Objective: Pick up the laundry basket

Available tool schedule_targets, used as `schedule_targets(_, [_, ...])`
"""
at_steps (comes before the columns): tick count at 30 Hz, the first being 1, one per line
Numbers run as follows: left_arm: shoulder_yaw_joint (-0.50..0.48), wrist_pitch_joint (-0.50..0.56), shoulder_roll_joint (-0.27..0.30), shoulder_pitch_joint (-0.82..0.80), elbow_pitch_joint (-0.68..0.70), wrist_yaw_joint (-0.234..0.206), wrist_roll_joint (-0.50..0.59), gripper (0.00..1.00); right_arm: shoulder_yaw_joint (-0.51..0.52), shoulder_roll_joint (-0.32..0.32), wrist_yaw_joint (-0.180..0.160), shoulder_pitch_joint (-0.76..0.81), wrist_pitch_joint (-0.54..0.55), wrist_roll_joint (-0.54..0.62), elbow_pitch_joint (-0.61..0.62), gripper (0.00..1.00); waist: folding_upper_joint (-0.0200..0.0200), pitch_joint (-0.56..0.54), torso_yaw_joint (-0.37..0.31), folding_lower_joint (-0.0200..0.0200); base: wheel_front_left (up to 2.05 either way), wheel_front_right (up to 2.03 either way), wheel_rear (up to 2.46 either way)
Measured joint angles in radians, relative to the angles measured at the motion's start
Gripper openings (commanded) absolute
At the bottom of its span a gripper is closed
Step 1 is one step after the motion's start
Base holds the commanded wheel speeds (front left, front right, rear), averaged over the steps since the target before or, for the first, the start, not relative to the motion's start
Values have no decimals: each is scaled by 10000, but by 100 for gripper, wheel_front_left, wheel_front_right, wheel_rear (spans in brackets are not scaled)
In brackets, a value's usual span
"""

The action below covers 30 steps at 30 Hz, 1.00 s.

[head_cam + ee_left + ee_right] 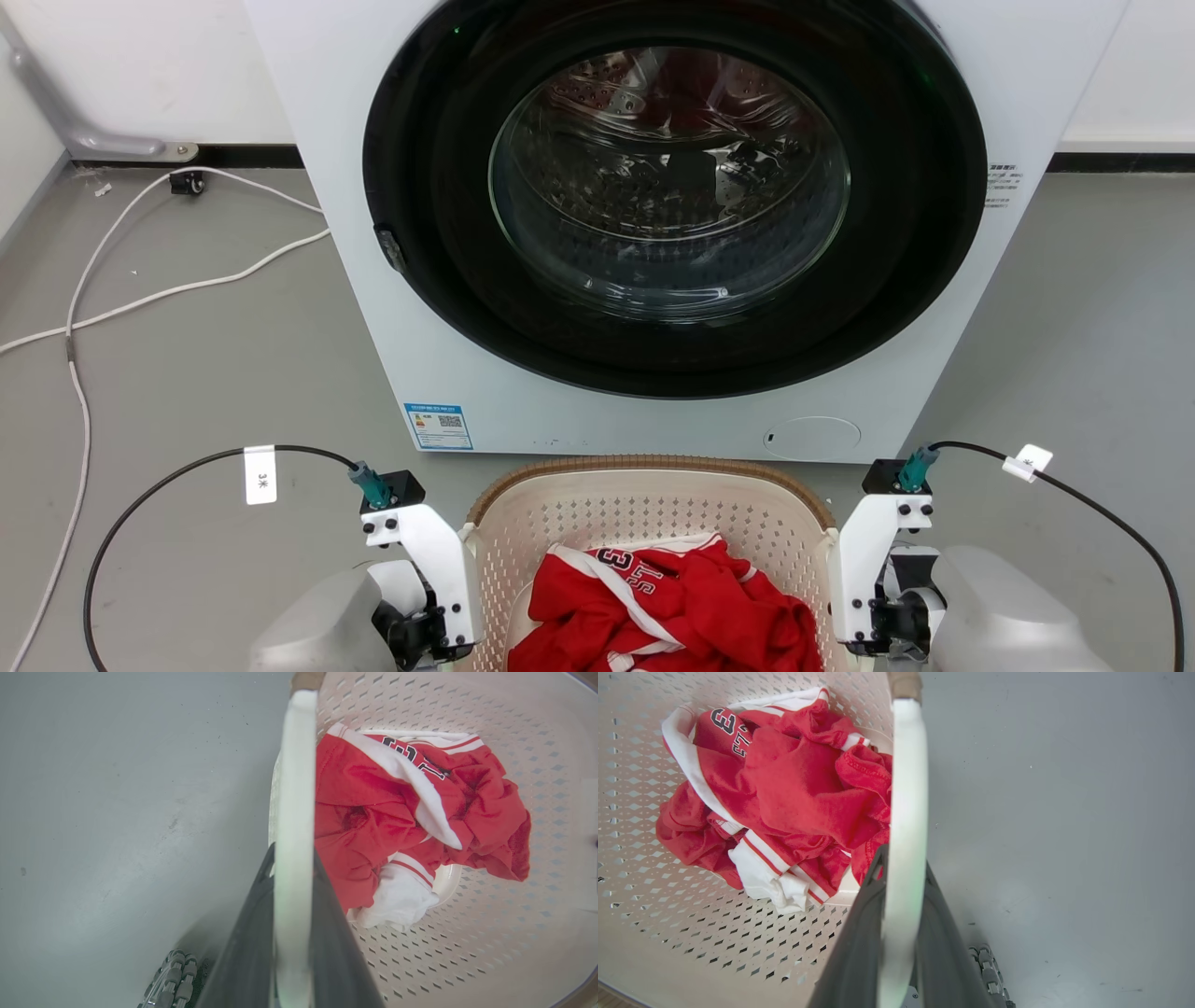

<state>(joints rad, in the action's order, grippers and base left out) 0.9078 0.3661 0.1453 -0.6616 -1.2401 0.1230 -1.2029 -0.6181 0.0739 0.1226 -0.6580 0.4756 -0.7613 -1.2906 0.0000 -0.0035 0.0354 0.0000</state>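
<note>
Around both laundry basket (644, 513) handles (294, 788), dark fingers (247, 952).

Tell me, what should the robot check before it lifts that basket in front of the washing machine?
1. Grip of the left pincer: its fingers hug both sides of the left handle. Ok.
2. Grip of the right pincer: its fingers hug the right handle the same way. Ok.
3. Load: the red jersey lies inside the laundry basket, with nothing over the rim. Ok.
4. Level lift: both arms sit at about the same height in the head view. Ok.
5. Room from the washing machine: the rim looks near its front, but the gap is unclear. Cannot tell.
</note>
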Motion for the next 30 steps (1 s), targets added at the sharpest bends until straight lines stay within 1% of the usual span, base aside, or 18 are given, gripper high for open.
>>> schedule_targets(30, [230,-88,-2,0,-8,-2,-313,0,-48,2,-2,-32,-173,-96,-69,0,0,-7,-60,0,0,0,0])
